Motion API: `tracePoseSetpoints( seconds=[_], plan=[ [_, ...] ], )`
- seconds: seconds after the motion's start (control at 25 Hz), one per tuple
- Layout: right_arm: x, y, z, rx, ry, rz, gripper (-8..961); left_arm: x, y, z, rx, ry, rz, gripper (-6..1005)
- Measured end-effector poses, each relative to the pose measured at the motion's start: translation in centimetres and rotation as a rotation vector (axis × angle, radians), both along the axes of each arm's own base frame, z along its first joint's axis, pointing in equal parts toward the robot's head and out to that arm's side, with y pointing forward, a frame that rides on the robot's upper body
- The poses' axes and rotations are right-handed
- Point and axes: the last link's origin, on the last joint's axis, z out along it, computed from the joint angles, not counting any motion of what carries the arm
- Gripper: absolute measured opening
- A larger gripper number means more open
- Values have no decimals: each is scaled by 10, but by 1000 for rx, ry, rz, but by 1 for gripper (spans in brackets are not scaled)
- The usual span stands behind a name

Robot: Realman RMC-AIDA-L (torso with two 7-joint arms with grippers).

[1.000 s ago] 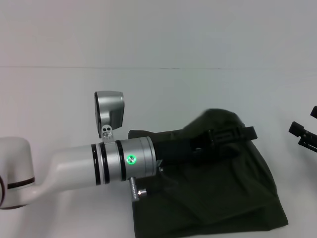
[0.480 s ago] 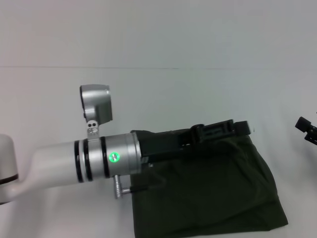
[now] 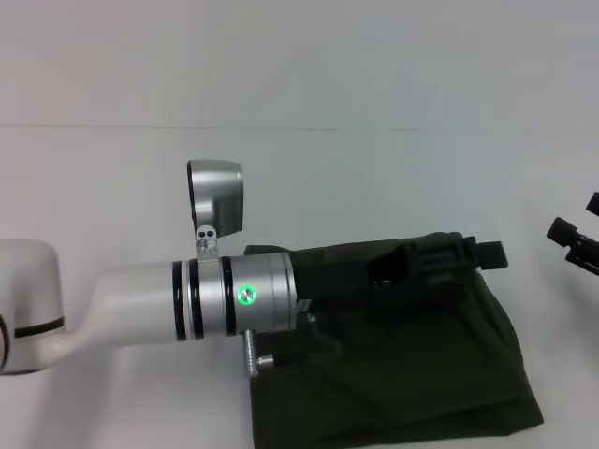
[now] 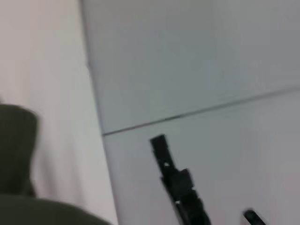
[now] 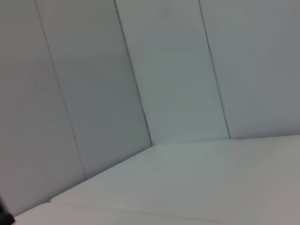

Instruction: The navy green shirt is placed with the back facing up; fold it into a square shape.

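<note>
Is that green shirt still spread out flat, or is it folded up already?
Folded. The shirt lies as a compact, roughly four-sided bundle on the table, no sleeves or collar showing. The left hand is at its far edge.

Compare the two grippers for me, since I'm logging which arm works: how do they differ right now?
The left gripper reaches across over the shirt, along its far edge; the right gripper sits off the shirt at the frame's right edge. The left shows with its whole wrist and arm; the right shows only as a cut-off tip. Both are black.
</note>
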Motion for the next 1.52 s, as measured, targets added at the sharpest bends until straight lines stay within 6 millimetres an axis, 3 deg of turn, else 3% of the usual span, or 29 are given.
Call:
tracePoseSetpoints(
  seconds=[0.12,0.32,0.48,0.68,1.04,1.52],
  plan=[
    [-9,-3,-3,-47,-3,65,919,4,-1,10,41,-38,-87,961],
    [-34,-7,4,-169,-18,229,919,-28,-6,54,257,-53,-243,960],
    [-60,10,11,-284,-99,306,918,-64,-19,76,394,16,-303,960],
    [-101,36,12,-407,-297,422,916,-93,-41,99,565,46,-371,959],
    [-158,53,-9,-459,-686,650,912,-118,-65,110,721,115,-419,946],
    [-194,63,-26,-553,-913,640,908,-123,-64,130,783,188,-509,946]
  ],
)
